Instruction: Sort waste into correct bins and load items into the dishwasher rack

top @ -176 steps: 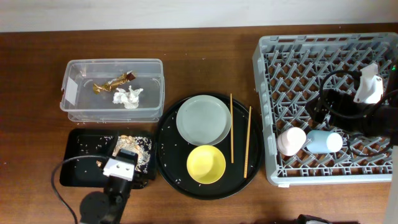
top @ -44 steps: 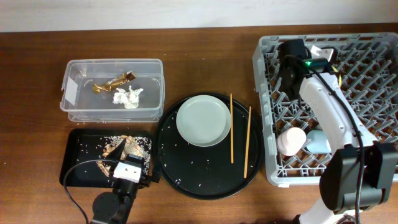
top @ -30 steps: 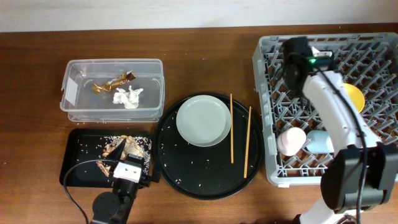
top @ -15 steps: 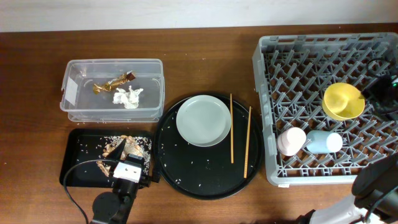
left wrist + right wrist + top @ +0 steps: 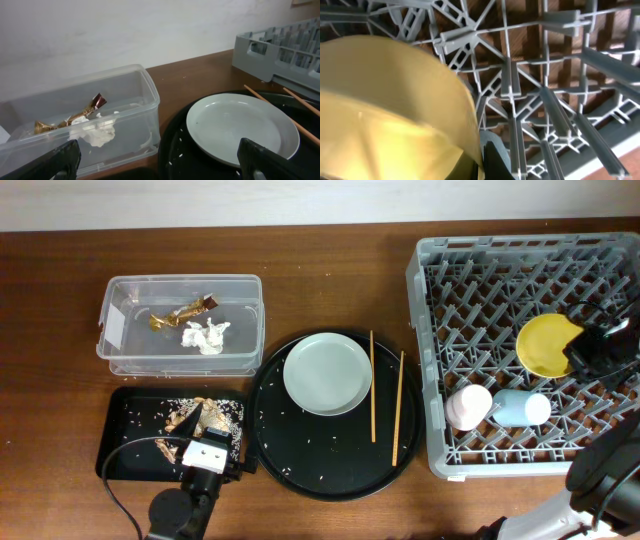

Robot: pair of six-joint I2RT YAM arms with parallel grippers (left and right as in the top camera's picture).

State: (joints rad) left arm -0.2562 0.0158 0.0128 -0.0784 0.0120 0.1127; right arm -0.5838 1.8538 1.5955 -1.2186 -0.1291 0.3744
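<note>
- So far: wrapper (image 5: 185, 311) and tissue (image 5: 206, 334) lie in the clear tub (image 5: 110, 290), far-left of the table; food scraps (image 5: 205, 416) sit in the black tray (image 5: 118, 450) at the near-left corner
- Pink cup (image 5: 467, 406) and blue cup (image 5: 520, 407) lie in the rack (image 5: 425, 280) by the right edge; right gripper (image 5: 578, 352) appears clamped on the tilted yellow bowl (image 5: 545, 345) there
- Outstanding: plate (image 5: 326, 372) and chopsticks (image 5: 372, 385), on the round tray (image 5: 330, 470) mid-table; left gripper (image 5: 160, 160) spread apart, empty
- No legible writing
</note>
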